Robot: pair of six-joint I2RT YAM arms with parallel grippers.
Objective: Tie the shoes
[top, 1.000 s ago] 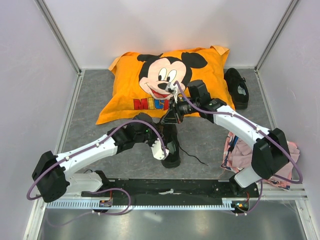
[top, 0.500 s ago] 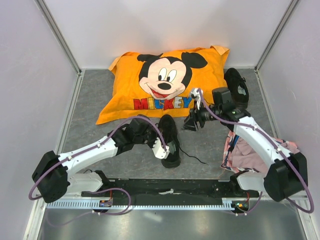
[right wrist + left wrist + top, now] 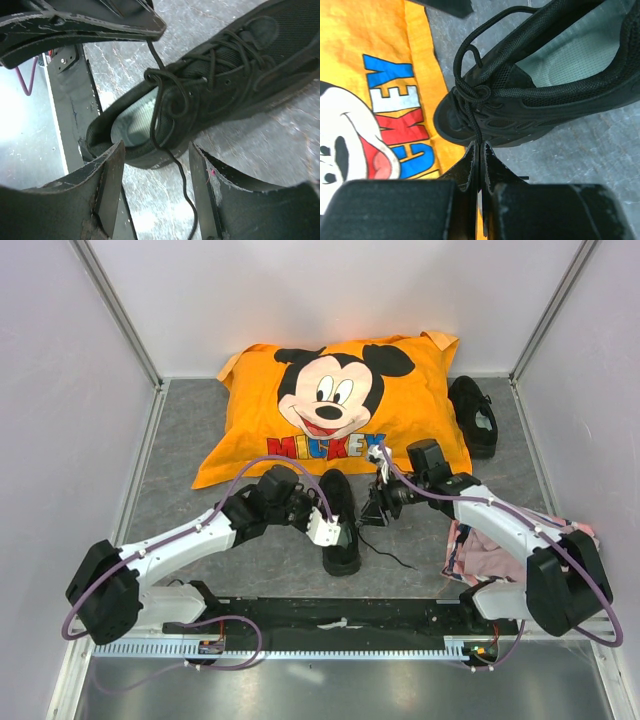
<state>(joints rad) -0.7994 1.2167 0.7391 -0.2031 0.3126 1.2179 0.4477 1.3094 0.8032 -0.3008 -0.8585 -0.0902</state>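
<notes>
Right end effector (image 3: 374,508) nearer; two shoes (image 3: 342,558) (image 3: 473,418)

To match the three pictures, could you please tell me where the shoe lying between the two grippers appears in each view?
Top external: the near shoe lies at centre, toe towards the pillow.
Left wrist: it fills the upper right, toe at left.
Right wrist: it runs diagonally from lower left to upper right.
Shared landmark: the left gripper pinching its lace, visible in all three.

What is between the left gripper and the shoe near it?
One black lace, pinched in the left gripper, runs up to the knot on the shoe; the left wrist view shows it.
</notes>
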